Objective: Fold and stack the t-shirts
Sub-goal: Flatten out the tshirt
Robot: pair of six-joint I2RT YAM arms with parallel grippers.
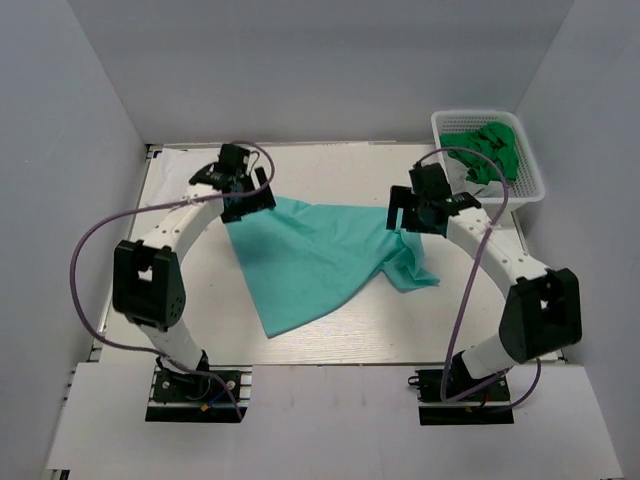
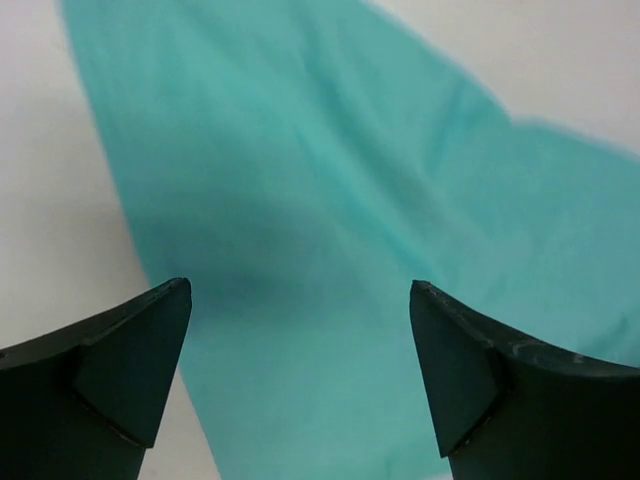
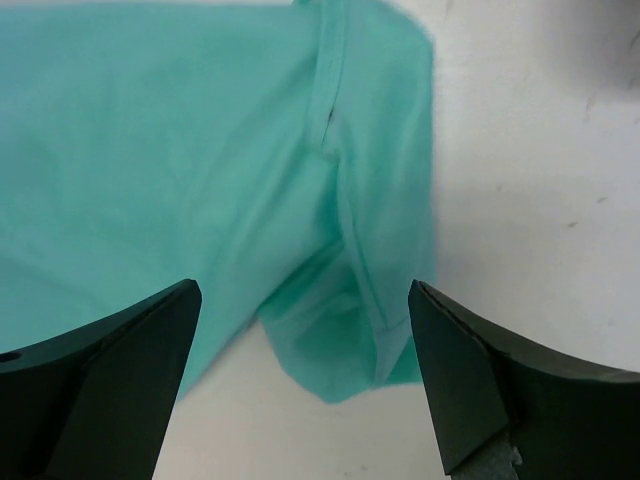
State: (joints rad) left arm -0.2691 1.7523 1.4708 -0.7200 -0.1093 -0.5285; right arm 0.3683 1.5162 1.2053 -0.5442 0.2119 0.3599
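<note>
Only the top view is showing the white basket (image 1: pixel 472 114) of green t-shirts (image 1: pixel 492 148) sitting past the right gripper (image 1: pixel 410 215). The wrist views are showing the teal t-shirt (image 2: pixel 330 180) lying flat just under both grippers. Both arms are bending forward over it. The left gripper (image 2: pixel 300 290) and the right gripper are standing wide open, holding nothing.

We find bare table (image 1: pixel 330 345) across the lower middle of the top view, below the teal t-shirt (image 1: pixel 310 260), and again at upper centre, between the left gripper (image 1: pixel 250 200) and the right gripper (image 1: pixel 403 214). The white basket (image 1: pixel 536 186) fills the upper right corner. Grey walls (image 1: pixel 60 150) hem both sides, and looping cables (image 1: pixel 76 270) bulge outward beside each arm.
</note>
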